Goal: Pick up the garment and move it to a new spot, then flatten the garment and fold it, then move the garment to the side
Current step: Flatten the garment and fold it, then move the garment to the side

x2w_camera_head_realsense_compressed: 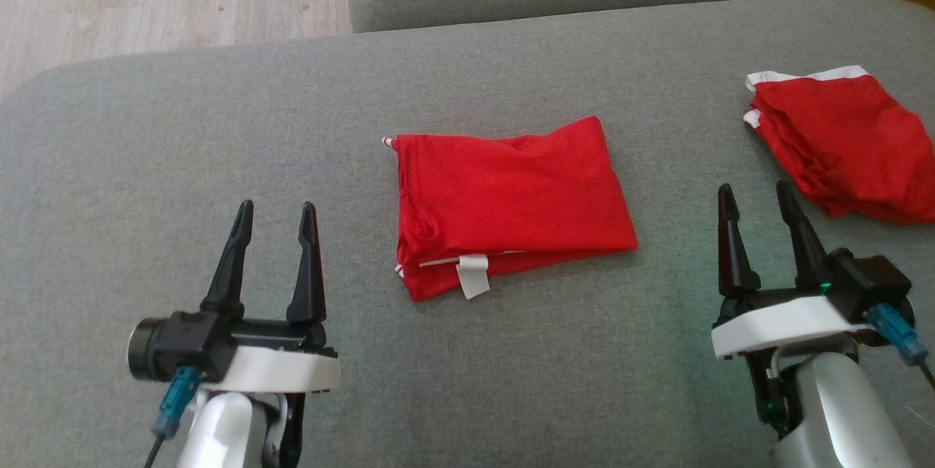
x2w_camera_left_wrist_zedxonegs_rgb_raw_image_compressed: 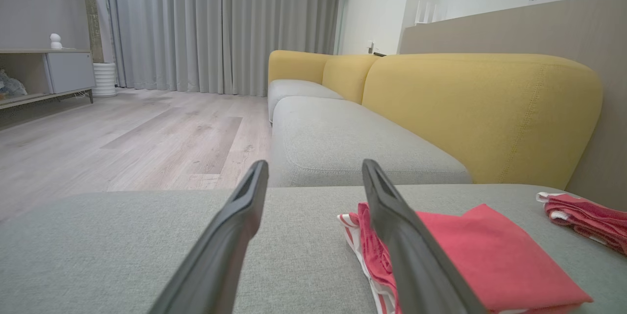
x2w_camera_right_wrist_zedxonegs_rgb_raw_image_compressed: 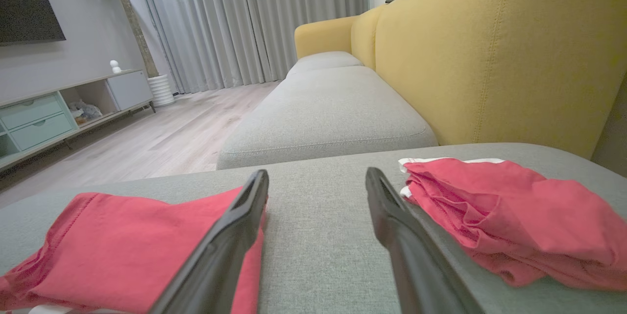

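At the lower left of the head view, the left gripper (x2w_camera_head_realsense_compressed: 277, 205) has two long, tapered black fingers (x2w_camera_head_realsense_compressed: 232, 263) on a black block with a round lens barrel (x2w_camera_head_realsense_compressed: 150, 348), a white plate (x2w_camera_head_realsense_compressed: 281, 371), a teal plug (x2w_camera_head_realsense_compressed: 175, 391) and a silvery forearm (x2w_camera_head_realsense_compressed: 219, 431). The right gripper (x2w_camera_head_realsense_compressed: 754, 188), at the lower right, matches it and adds a small green light (x2w_camera_head_realsense_compressed: 825, 287).

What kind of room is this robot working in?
Most likely a home living room: a yellow-backed sofa with grey cushions, long curtains, a wood floor and a low cabinet.
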{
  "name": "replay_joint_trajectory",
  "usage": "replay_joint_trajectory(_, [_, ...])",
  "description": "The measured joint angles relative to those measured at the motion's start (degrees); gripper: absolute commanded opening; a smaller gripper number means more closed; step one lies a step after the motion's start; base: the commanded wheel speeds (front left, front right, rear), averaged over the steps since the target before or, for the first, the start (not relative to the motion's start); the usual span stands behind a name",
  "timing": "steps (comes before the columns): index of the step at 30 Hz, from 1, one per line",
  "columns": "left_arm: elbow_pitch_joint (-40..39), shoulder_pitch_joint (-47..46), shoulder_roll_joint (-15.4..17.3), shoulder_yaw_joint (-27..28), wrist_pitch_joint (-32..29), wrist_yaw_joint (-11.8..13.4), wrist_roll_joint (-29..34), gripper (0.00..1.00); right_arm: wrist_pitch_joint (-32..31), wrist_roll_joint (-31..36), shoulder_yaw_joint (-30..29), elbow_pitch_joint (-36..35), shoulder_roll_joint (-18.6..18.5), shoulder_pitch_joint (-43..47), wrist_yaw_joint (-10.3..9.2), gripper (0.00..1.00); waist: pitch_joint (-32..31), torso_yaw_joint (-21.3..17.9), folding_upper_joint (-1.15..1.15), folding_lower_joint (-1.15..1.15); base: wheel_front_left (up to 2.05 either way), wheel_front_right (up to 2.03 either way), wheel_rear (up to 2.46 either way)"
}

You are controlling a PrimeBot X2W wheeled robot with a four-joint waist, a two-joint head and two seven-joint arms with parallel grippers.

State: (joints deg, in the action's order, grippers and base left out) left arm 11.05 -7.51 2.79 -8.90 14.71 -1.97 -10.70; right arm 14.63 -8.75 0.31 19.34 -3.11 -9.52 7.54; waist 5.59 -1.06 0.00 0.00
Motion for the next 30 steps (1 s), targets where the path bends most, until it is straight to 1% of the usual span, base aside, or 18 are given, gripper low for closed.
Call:
replay_joint_trajectory(7, [0.0, -0.3, 0.0, -0.4, 0.0, -0.1, 0.0, 1.0, -0.7, 1.4, 0.4, -0.3, 0.1, -0.5, 0.0, 1.0, 1.5, 0.4, 0.0, 0.0, 0.0, 0.0, 0.0])
replay_joint_trajectory(13, [0.0, -2.5, 0.0, -0.7, 0.0, -0.4, 0.1, 1.0, -4.3, 2.1, 1.7, 0.4, 0.1, -4.3, 0.0, 1.0, 4.5, 1.7, 0.0, 0.0, 0.0, 0.0, 0.0])
replay_joint_trajectory(17, [0.4, -4.4, -0.1, -1.8, 0.0, -1.1, 0.1, 1.0, -7.1, -0.1, 3.4, 4.3, 0.1, -8.3, 0.0, 1.0, 6.6, 3.0, 0.0, 0.01, 0.0, 0.0, 0.0])
replay_joint_trajectory(18, [0.4, -4.4, -0.1, -1.8, 0.0, -1.1, 0.1, 1.0, -7.1, -0.1, 3.4, 4.3, 0.1, -8.3, 0.0, 1.0, 6.6, 3.0, 0.0, 0.01, 0.0, 0.0, 0.0])
replay_joint_trajectory(19, [0.7, -5.4, -0.1, -2.4, 0.0, -1.1, 0.1, 1.0, -8.7, -0.8, 4.3, 7.3, 0.1, -10.2, 0.0, 1.0, 7.5, 3.9, 0.0, 0.01, 0.0, 0.0, 0.0])
replay_joint_trajectory(20, [0.8, -5.8, -0.1, -2.6, 0.0, -1.1, 0.1, 1.0, -9.3, -1.0, 4.7, 8.7, 0.1, -11.0, 0.0, 1.0, 7.9, 4.3, 0.0, 0.01, 0.0, 0.0, 0.0])
replay_joint_trajectory(26, [1.5, -6.8, -0.1, -3.9, 0.0, -1.1, 0.1, 1.0, -11.5, -2.9, 5.8, 18.1, 0.1, -14.6, 0.0, 1.0, 9.2, 6.7, 0.0, 0.01, 0.0, 0.0, 0.0])
replay_joint_trajectory(30, [1.6, -6.8, -0.1, -4.0, 0.0, -1.1, 0.1, 1.0, -12.7, -3.4, 7.7, 22.4, -0.4, -17.2, 0.0, 1.0, 9.4, 7.3, 0.0, 0.0, 0.0, 0.0, 0.0])
